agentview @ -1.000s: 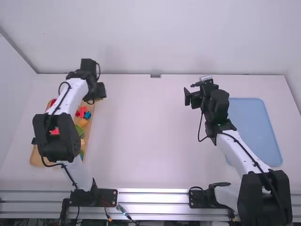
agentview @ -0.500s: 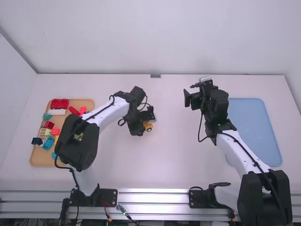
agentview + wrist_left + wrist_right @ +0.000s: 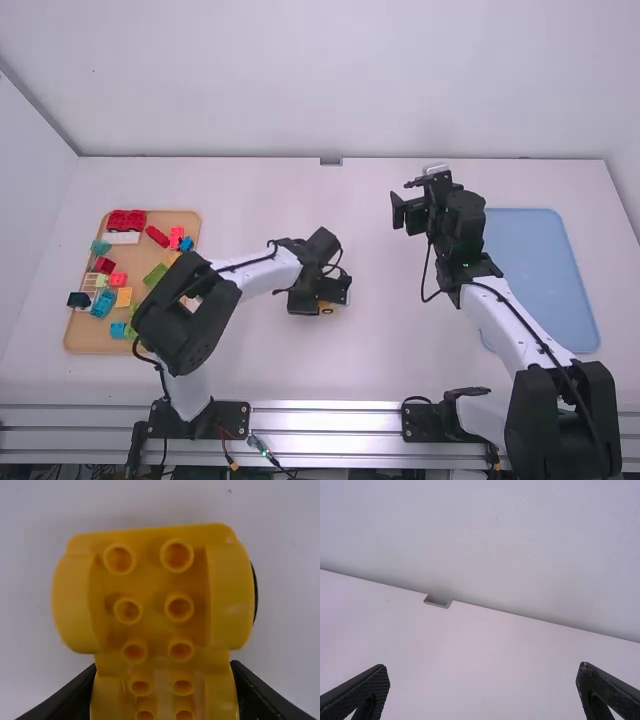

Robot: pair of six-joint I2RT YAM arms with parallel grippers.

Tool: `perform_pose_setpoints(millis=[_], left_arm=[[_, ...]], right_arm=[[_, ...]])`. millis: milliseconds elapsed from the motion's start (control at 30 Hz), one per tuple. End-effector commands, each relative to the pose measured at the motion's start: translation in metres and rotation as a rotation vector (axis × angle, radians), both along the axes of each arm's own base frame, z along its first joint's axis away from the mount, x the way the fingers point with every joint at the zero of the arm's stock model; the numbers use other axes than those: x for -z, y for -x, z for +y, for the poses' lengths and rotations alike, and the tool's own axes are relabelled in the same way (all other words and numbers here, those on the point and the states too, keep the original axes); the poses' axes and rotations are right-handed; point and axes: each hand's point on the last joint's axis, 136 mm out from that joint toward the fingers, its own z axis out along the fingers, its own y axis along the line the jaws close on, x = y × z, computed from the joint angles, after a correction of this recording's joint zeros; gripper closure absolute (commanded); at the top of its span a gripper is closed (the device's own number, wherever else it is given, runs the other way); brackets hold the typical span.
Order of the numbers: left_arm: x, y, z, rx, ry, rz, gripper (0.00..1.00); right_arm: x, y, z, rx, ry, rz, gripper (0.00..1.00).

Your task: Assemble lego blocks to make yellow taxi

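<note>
Near the middle of the table, my left gripper (image 3: 322, 296) is low, with a bit of the yellow car base (image 3: 327, 309) showing beneath it. In the left wrist view that yellow car base (image 3: 152, 597), studded on top with rounded fenders, sits between the fingers of my left gripper (image 3: 165, 690), which is opening to let it go. My right gripper (image 3: 400, 207) is held above the table right of the middle. The right wrist view has my right gripper (image 3: 483, 685) open, its fingers wide apart with nothing between them.
At the left stands a wooden tray (image 3: 90, 343) with several loose bricks, among them a red brick (image 3: 127, 220), a blue brick (image 3: 103, 304) and a green brick (image 3: 155, 275). A light blue mat (image 3: 540, 270) lies at the right.
My left gripper has come from over the tray's far end to the table's middle, carrying the yellow car base right and then slightly nearer the arms' bases. The right arm has stayed still.
</note>
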Motion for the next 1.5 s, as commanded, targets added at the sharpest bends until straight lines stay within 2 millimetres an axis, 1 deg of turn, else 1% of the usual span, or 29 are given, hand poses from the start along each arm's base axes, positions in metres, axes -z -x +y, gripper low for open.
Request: perform_pose_setpoints(millis=[0,33,67,167,267,333,400,467,500,567,600,633,667,700,733,767,800,833,867,900,967,1033,1100,1133,1200,1233,1367,1400,1467], left_arm=[[-0.003,-0.004,0.003,-0.013,-0.001,-0.031,0.17],[-0.004,-0.006,0.004,-0.032,0.001,-0.038,0.03],[-0.004,-0.009,0.004,-0.043,0.0,-0.047,0.01],[-0.008,-0.018,0.003,-0.098,-0.005,-0.085,0.01],[-0.025,-0.027,0.0,-0.145,0.018,-0.087,0.01],[-0.044,-0.031,0.0,-0.166,0.045,-0.075,0.01],[-0.062,-0.035,0.005,-0.179,0.08,-0.052,0.01],[-0.082,-0.044,0.014,-0.232,0.13,-0.044,0.01],[-0.096,-0.053,0.022,-0.291,0.169,-0.048,0.01],[-0.111,-0.065,0.036,-0.388,0.212,-0.059,0.01],[-0.127,-0.077,0.055,-0.52,0.245,-0.074,0.01],[-0.134,-0.083,0.066,-0.594,0.258,-0.082,0.01],[-0.144,-0.091,0.085,-0.725,0.283,-0.089,0.01],[-0.146,-0.092,0.091,-0.763,0.289,-0.089,0.01],[-0.156,-0.1,0.121,-0.96,0.311,-0.085,0.01],[-0.158,-0.101,0.129,-1.022,0.317,-0.079,0.01],[-0.16,-0.102,0.149,-1.161,0.329,-0.062,0.01],[-0.161,-0.101,0.163,-1.256,0.332,-0.05,0.01],[-0.16,-0.099,0.184,-1.408,0.34,-0.032,0.01],[-0.159,-0.098,0.191,-1.459,0.342,-0.025,0.01],[-0.152,-0.093,0.22,-1.635,0.351,-0.005,0.01],[-0.145,-0.088,0.244,-1.734,0.347,-0.006,0.01],[-0.135,-0.078,0.283,-1.903,0.284,-0.066,0.01],[-0.131,-0.073,0.298,-1.971,0.252,-0.097,0.01],[-0.123,-0.056,0.336,-2.106,0.156,-0.175,0.01],[-0.117,-0.044,0.351,-2.111,0.099,-0.186,0.01],[-0.106,-0.022,0.376,-2.043,0.036,-0.154,0.01],[-0.102,-0.015,0.387,-2.031,0.036,-0.149,0.01],[-0.1,-0.012,0.395,-2.017,0.056,-0.141,0.01]], right_arm=[[-0.018,-0.007,0.002,0.001,-0.009,-0.038,0.01],[-0.018,-0.007,0.001,0.001,-0.009,-0.038,0.01],[-0.018,-0.007,0.001,0.001,-0.009,-0.038,0.01],[-0.018,-0.007,0.001,0.001,-0.009,-0.038,0.01],[-0.018,-0.007,0.001,0.001,-0.009,-0.038,0.01],[-0.019,-0.007,0.001,0.001,-0.009,-0.038,0.01],[-0.018,-0.007,0.001,0.001,-0.009,-0.038,0.01],[-0.019,-0.007,0.001,0.001,-0.009,-0.038,0.01],[-0.018,-0.007,0.001,0.002,-0.009,-0.038,0.01],[-0.018,-0.007,0.001,0.001,-0.009,-0.038,0.01],[-0.019,-0.007,0.001,0.001,-0.009,-0.038,0.01],[-0.019,-0.007,0.001,0.001,-0.009,-0.038,0.01],[-0.019,-0.007,0.001,0.002,-0.009,-0.038,0.01],[-0.019,-0.007,0.001,0.002,-0.009,-0.038,0.01],[-0.019,-0.007,0.001,0.002,-0.009,-0.039,0.01],[-0.019,-0.007,0.001,0.002,-0.009,-0.039,0.01],[-0.019,-0.007,0.001,0.002,-0.009,-0.039,0.01],[-0.019,-0.007,0.001,0.002,-0.009,-0.039,0.01],[-0.019,-0.008,0.001,0.002,-0.009,-0.041,0.01],[-0.019,-0.008,0.001,0.002,-0.01,-0.042,0.01],[-0.02,-0.008,0.002,0.001,-0.01,-0.046,0.01],[-0.02,-0.008,0.002,0.0,-0.011,-0.046,0.01],[-0.02,-0.008,0.002,0.0,-0.011,-0.045,0.01],[-0.02,-0.008,0.002,0.0,-0.01,-0.045,0.01],[-0.019,-0.008,0.002,0.0,-0.01,-0.042,0.01],[-0.019,-0.008,0.001,0.001,-0.009,-0.041,0.01],[-0.019,-0.007,0.002,0.001,-0.009,-0.04,0.01],[-0.019,-0.007,0.001,0.001,-0.009,-0.04,0.01],[-0.019,-0.007,0.002,0.001,-0.009,-0.039,0.01]])
